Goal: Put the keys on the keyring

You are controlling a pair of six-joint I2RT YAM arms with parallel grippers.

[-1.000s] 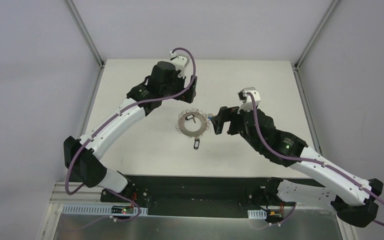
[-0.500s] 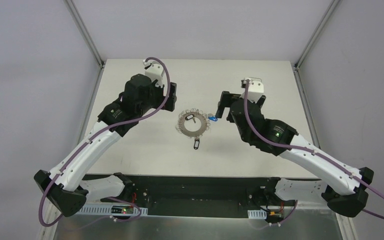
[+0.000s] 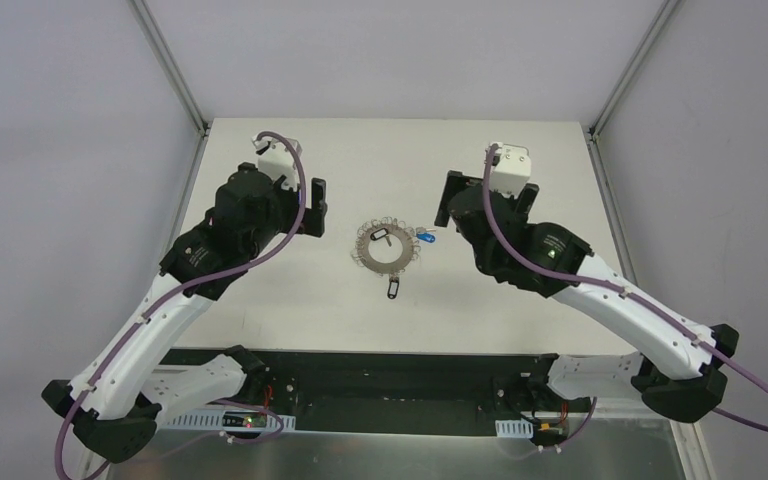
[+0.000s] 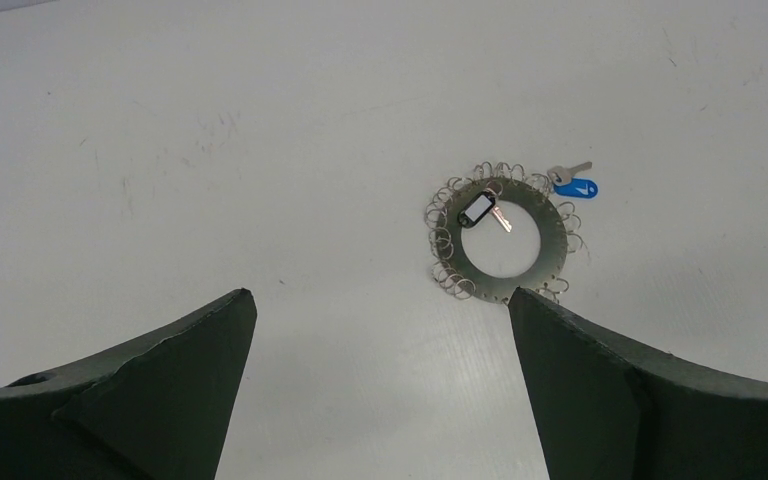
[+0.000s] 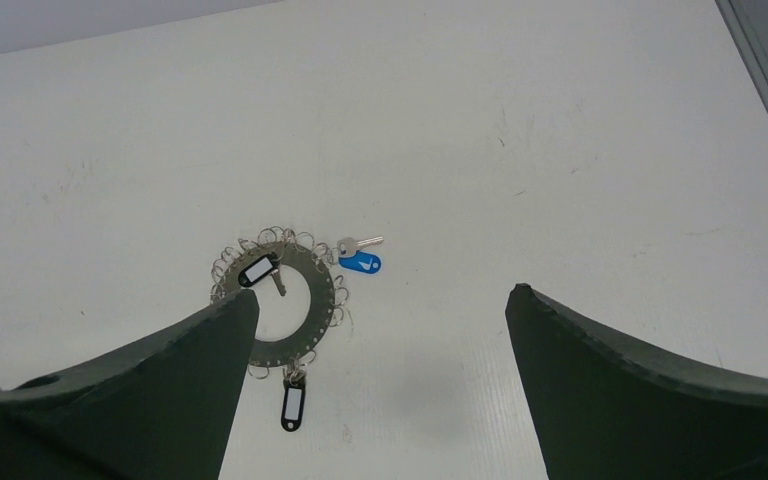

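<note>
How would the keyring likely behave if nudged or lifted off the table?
The keyring lies flat and thin, so it would probably slide, not roll, and resist pinching from above. The black-tagged key at its near rim would likely dangle when lifted.

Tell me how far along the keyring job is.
Looks done: black-tagged key across the keyring hole, second black-tagged key at its near rim. In hand: nothing, both jaws open. Left: blue-tagged key beside the rim; hooked or not, cannot tell.
</note>
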